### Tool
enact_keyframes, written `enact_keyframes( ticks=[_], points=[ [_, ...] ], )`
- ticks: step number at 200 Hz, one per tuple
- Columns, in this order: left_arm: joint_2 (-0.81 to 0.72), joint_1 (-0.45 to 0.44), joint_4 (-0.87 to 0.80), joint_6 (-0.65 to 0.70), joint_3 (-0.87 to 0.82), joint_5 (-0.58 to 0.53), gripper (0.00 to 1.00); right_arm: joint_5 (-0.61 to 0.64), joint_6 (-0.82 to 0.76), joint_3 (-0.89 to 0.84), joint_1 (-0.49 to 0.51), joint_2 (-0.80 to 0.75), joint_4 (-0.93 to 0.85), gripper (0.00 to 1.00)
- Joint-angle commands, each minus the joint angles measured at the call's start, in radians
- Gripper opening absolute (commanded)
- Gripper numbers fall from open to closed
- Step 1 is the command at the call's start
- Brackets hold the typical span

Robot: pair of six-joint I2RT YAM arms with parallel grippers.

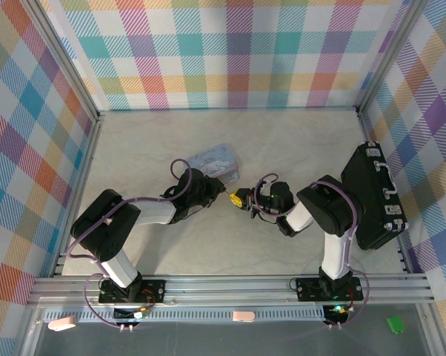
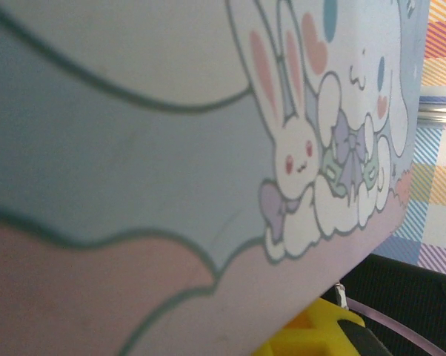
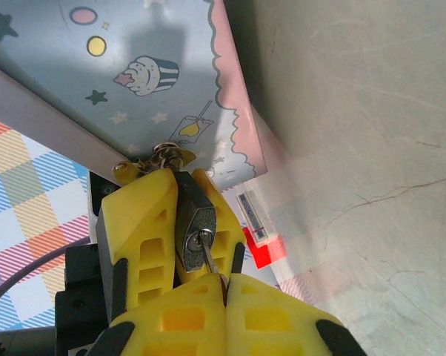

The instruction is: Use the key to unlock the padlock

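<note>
Surface: a pale veined table top (image 1: pixel 297 141) is enclosed by plaid-patterned walls (image 1: pixel 208 52) and is seen spreading out beyond both sets of jaws.
Left gripper (image 3: pixel 180 182): its yellow jaws are drawn in narrow, one set on either flank of the padlock (image 3: pixel 195 221) and touching it, so that the body is clamped between them.
Right gripper (image 3: pixel 224 280): its yellow jaws are pressed together tip to tip, with the key (image 3: pixel 208 256) pinched between them.
Padlock: a small dark body with a silvery keyway face is held between the left jaws and just beyond the tips of the right jaws. Its upper end is met by a brassy hasp (image 3: pixel 167 154) just past the left jaws' tips, though the shackle itself cannot be made out clearly.
Key: a thin metal sliver is seen running straight from the tips of the right jaws into the keyway face of the padlock. Its head is hidden inside the jaws.
Tin box (image 3: pixel 127 67): a pale blue and pink lid, printed with a cupcake and stars, is found just past the left jaws, with the hasp at its edge. In the left wrist view its rabbit-printed face is seen close above one yellow finger (image 2: pixel 312 337).
Black case (image 1: pixel 375 196): it is laid well apart from the right jaws, on their outer side, beside the right wall.
</note>
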Motion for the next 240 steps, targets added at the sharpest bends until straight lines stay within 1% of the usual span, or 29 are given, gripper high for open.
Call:
enact_keyframes(
  ticks=[1,68,181,240],
  points=[
    [-0.024,-0.099,0.106,-0.034,0.027,0.214,0.0,0.078,0.015,0.027,0.001,0.03,0.025,0.0],
    [0.001,-0.126,0.141,-0.051,0.045,0.198,0.0,0.07,0.016,0.05,0.009,-0.011,-0.043,0.0],
    [0.006,-0.133,0.147,-0.059,0.045,0.176,0.0,0.076,0.041,0.049,0.009,-0.004,-0.009,0.01],
    [0.02,-0.134,0.137,-0.057,0.054,0.179,0.0,0.069,0.035,0.058,0.02,-0.032,-0.033,0.0]
  ],
)
